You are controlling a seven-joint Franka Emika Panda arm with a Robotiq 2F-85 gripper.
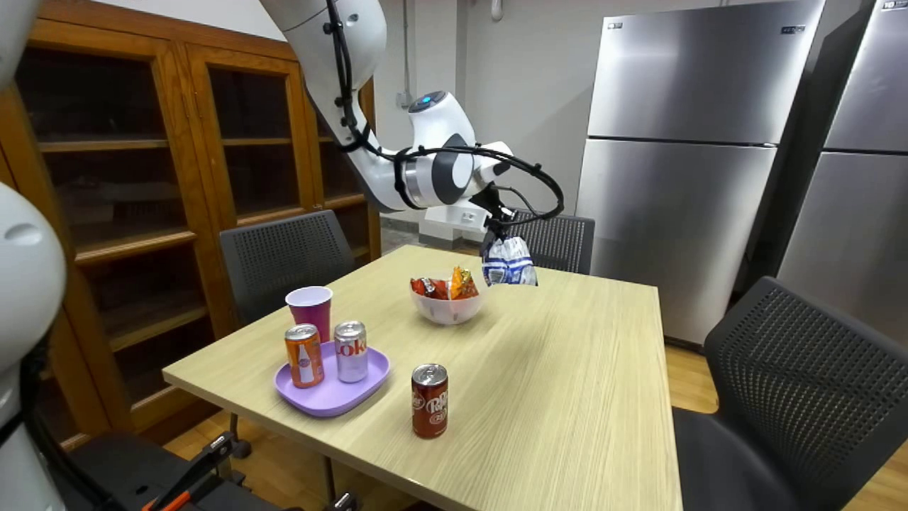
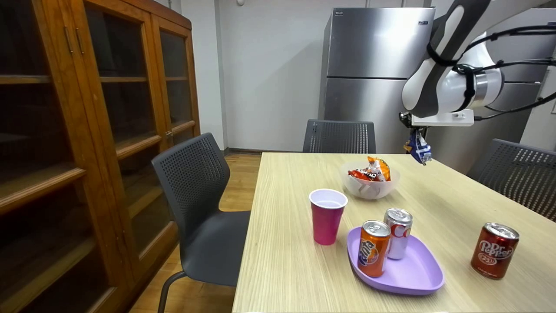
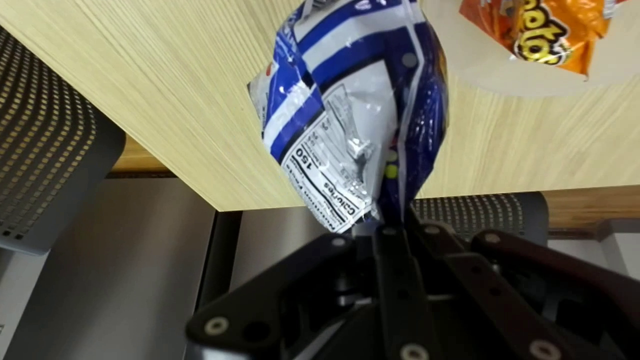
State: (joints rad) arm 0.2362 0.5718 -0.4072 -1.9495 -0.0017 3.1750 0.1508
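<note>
As one claw [image 3: 386, 229], jaws closed, pinches one blue bag [image 3: 350, 110] | three cans [image 1: 430, 402] stand | one bowl [image 1: 447, 311]

Tall brown glass-fronted cabinets [image 2: 97, 148] are lining one side, near a pale grey wall [image 2: 265, 65] where a faint diagonal shadow [image 2: 304, 108] is falling. Two stainless-steel refrigerators [image 1: 674, 220] are standing side by side and catching a soft gleam. Dark chairs [image 1: 801, 383] with perforated backs are standing around a light wood-grain table [image 1: 567, 397], and wooden flooring [image 2: 241, 191] is showing between and below them.
</note>
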